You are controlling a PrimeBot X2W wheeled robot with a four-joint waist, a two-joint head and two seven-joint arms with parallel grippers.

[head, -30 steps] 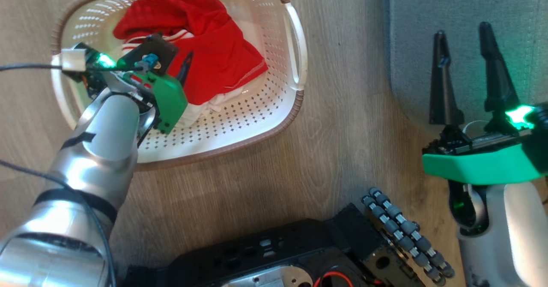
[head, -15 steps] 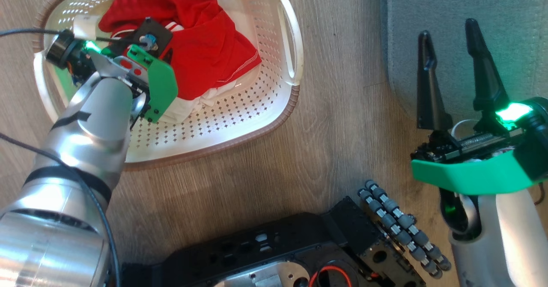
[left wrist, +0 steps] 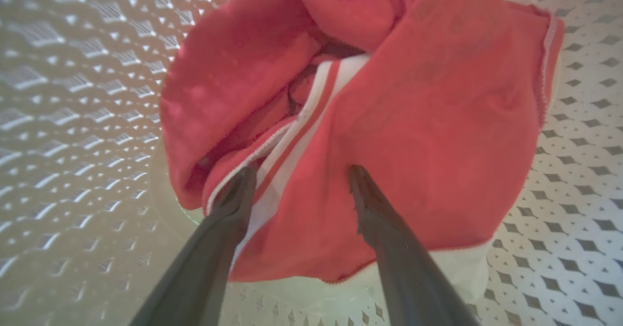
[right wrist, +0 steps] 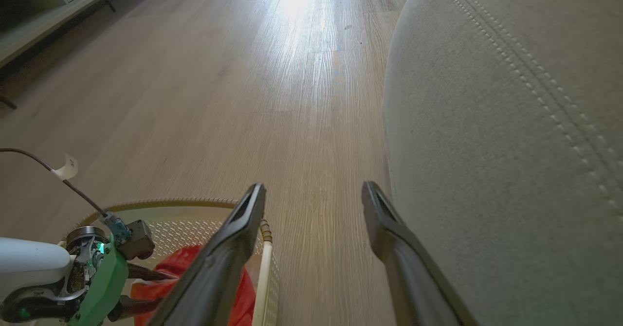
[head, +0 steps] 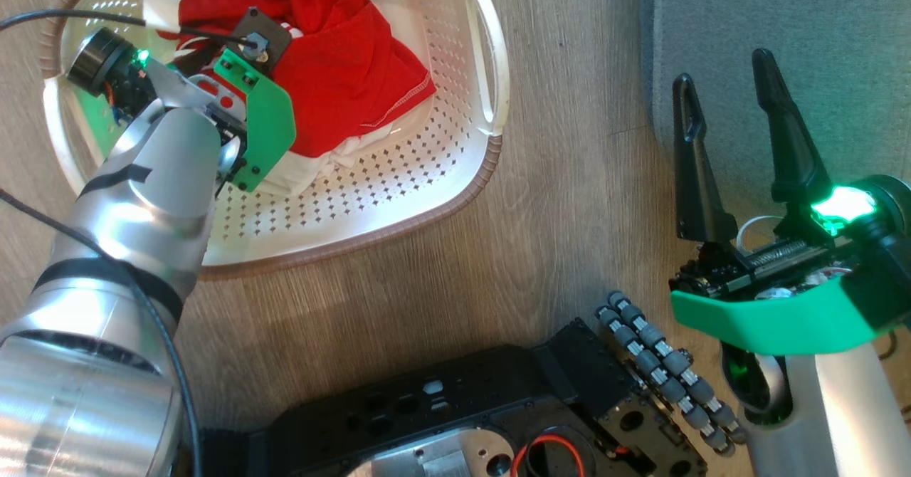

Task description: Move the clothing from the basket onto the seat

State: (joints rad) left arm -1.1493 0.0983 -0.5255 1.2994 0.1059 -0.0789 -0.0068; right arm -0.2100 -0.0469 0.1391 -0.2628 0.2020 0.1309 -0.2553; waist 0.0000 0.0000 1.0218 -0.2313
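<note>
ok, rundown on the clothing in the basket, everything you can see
The clothing is a crumpled heap of bright red soft fabric. It lies inside the basket, toward its far end, on the perforated floor. A white band with a thin red stripe runs along one fold. A stitched hem edges the outer flap, and white fabric pokes out beneath. The open left gripper straddles the striped fold with its fingertips at the cloth's surface. Nothing is lifted yet.

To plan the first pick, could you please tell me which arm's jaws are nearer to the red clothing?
Left. The left gripper is inside the basket, open jaws right at the clothing. The right gripper hangs well apart, across the floor, at the seat edge.
</note>
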